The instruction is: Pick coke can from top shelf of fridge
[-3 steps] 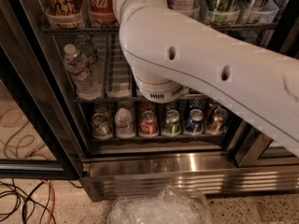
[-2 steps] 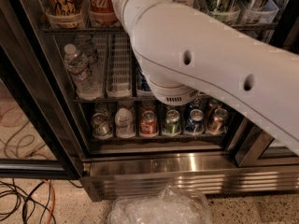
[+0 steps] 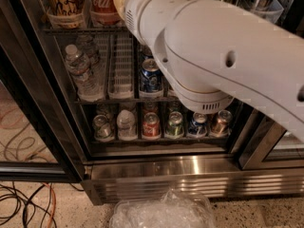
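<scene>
Reaching for the top shelf [image 3: 61, 31] looks like the step in hand. The big white arm [image 3: 228, 61] sweeps in from 3 o'clock and runs up to 12 o'clock, where its wrist end meets the upper edge of the view. The gripper is out of sight up there, past or behind that wrist, so I cannot tell whether it is open or closed. The coke can [image 3: 103, 4] stands upright at 11 o'clock on the top shelf of the fridge [image 3: 166, 175], red with white script and its top cut off by the frame. A gold can [image 3: 64, 1] is just beside it at its 9 o'clock, and the arm's end is near its 3 o'clock. No grasp shows yet, by my read. The next move calls for lining up squarely on the red can, clearing its gold neighbour and the clear tray lip below, then closing on its body.
</scene>
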Robot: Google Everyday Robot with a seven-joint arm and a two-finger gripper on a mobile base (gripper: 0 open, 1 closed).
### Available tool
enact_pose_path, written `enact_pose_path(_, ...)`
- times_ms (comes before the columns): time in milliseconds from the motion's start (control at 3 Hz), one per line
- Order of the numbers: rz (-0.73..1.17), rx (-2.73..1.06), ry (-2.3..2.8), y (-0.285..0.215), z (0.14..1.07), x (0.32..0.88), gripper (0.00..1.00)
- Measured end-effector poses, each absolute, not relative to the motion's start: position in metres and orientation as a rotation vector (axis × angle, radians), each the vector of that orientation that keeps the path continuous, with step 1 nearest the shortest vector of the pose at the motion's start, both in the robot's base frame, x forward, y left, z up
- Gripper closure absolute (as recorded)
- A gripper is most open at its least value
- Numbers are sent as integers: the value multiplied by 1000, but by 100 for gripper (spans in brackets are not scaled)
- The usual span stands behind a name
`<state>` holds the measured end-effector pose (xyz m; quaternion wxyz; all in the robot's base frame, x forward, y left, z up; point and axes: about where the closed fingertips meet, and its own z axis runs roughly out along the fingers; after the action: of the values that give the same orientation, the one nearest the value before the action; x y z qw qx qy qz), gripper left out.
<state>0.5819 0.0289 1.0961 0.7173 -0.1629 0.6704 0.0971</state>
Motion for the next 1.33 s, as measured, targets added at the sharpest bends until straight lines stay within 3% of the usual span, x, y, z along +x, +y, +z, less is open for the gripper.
enact_pose_path(1333,240,-392,1510,-2,1099,554,100)
